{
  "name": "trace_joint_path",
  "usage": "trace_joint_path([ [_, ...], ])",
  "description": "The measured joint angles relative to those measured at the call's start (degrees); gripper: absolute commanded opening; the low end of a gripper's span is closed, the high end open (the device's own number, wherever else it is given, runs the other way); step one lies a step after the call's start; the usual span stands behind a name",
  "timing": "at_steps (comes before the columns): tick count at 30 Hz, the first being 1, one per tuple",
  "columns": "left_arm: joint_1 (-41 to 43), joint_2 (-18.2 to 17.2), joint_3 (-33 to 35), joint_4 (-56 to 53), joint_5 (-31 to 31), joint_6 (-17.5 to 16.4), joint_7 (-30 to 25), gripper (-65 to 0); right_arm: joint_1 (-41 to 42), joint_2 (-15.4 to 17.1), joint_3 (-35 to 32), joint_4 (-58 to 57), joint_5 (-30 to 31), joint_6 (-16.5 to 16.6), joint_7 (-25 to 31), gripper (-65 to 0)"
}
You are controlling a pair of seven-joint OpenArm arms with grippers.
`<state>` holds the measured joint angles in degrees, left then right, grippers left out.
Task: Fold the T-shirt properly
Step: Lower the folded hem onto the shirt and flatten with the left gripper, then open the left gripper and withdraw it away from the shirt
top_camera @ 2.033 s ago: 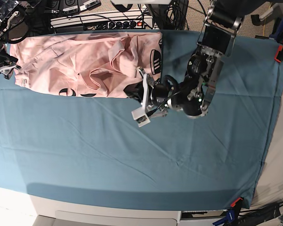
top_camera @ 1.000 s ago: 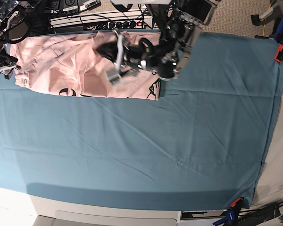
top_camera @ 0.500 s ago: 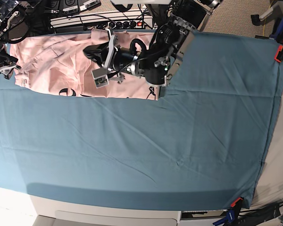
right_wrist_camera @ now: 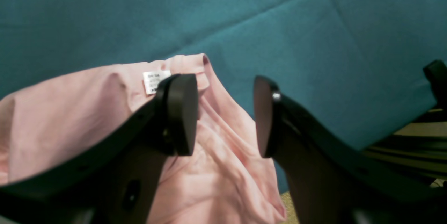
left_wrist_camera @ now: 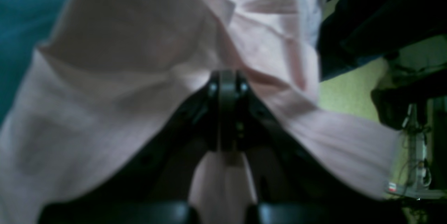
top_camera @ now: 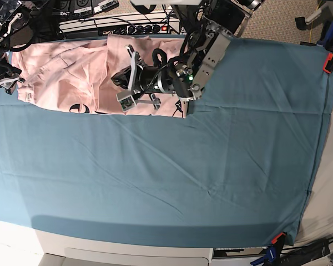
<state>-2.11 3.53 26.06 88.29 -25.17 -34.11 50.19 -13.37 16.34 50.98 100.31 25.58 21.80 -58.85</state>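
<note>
Jaws of the left gripper [left_wrist_camera: 227, 77] pinched together on a fold of the T-shirt [top_camera: 61, 72], upper centre of the base view, likely carrying that edge across for a fold. Right gripper [right_wrist_camera: 223, 115] jaws apart over a corner, holding nothing. White tag [right_wrist_camera: 155, 81] unreadable; black lettering partly hidden.

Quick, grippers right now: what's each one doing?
Left gripper: closed, pinching a fold of the pink T-shirt.
Right gripper: open, holding nothing, poised over the T-shirt's edge by its white tag.
</note>
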Motion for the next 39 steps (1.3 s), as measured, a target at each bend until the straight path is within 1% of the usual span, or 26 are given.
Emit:
trace_joint_path([
  [2,0.0,0.5,0.0,-2.5,0.5,0.0,-1.7,-65.0,0.0,0.0,0.0,0.0,0.0,0.0,0.0,-38.6],
  [6,0.0,1.8,0.0,-5.6,3.5,0.2,-5.6,-65.0,0.0,0.0,0.0,0.0,0.0,0.0,0.2,-38.6],
  [9,-0.5,3.2,0.0,-7.1,4.7,3.1,-6.8,-65.0,0.0,0.0,0.0,0.0,0.0,0.0,0.2,-38.6],
  [10,-0.8,3.6,0.0,-7.2,4.8,3.7,-6.8,-65.0,0.0,0.0,0.0,0.0,0.0,0.0,0.3,-38.6],
  [12,-1.8,4.0,0.1,-7.2,4.5,3.7,-7.0,-65.0,0.0,0.0,0.0,0.0,0.0,0.0,0.4,-38.6],
  [14,-2.8,4.0,0.1,-7.2,2.1,3.6,-7.0,-65.0,0.0,0.0,0.0,0.0,0.0,0.0,0.4,-38.6],
  [18,-5.4,4.0,0.2,-7.2,-4.2,3.6,-6.4,-65.0,0.0,0.0,0.0,0.0,0.0,0.0,0.4,-38.6],
  [19,-6.1,4.0,0.2,-7.2,-5.3,3.4,-5.4,-65.0,0.0,0.0,0.0,0.0,0.0,0.0,0.4,-38.6],
  [21,-7.7,4.0,0.3,-7.2,-5.9,1.6,-2.0,-65.0,0.0,0.0,0.0,0.0,0.0,0.0,0.4,-38.6],
  [22,-8.6,4.0,0.3,-7.2,-5.8,1.5,0.2,-65.0,0.0,0.0,0.0,0.0,0.0,0.0,0.4,-38.6],
  [23,-9.6,4.0,0.3,-7.2,-5.4,1.5,2.0,-65.0,0.0,0.0,0.0,0.0,0.0,0.0,0.4,-38.6],
  [25,-11.4,4.0,0.3,-7.2,-4.2,3.5,3.0,-65.0,0.0,0.0,0.0,0.0,-0.2,0.5,0.4,-38.6],
  [27,-12.4,3.7,0.3,-7.2,-2.1,4.6,1.3,-65.0,0.0,0.0,0.0,0.0,-0.2,0.5,0.4,-38.6],
  [29,-12.4,2.6,0.4,-7.1,-0.1,5.5,-1.2,-65.0,0.0,0.0,0.0,0.0,-0.2,0.7,0.4,-38.6],
  [31,-11.6,1.2,0.4,-7.2,1.2,6.7,-1.5,-65.0,0.0,0.0,0.0,0.0,-0.2,0.7,0.5,-38.6],
  [34,-9.9,0.1,0.4,-7.2,1.8,6.7,-3.0,-65.0,0.0,0.0,0.0,0.0,-0.2,0.7,0.6,-38.6],
  [36,-8.6,0.5,0.4,-7.2,1.7,6.7,-4.1,-65.0,0.0,0.0,0.0,0.0,-0.2,0.7,0.8,-38.6],
  [39,-6.5,0.8,0.5,-7.2,1.7,6.5,-7.3,-65.0,0.0,0.0,0.0,0.0,-0.2,0.7,0.8,-38.6],
])
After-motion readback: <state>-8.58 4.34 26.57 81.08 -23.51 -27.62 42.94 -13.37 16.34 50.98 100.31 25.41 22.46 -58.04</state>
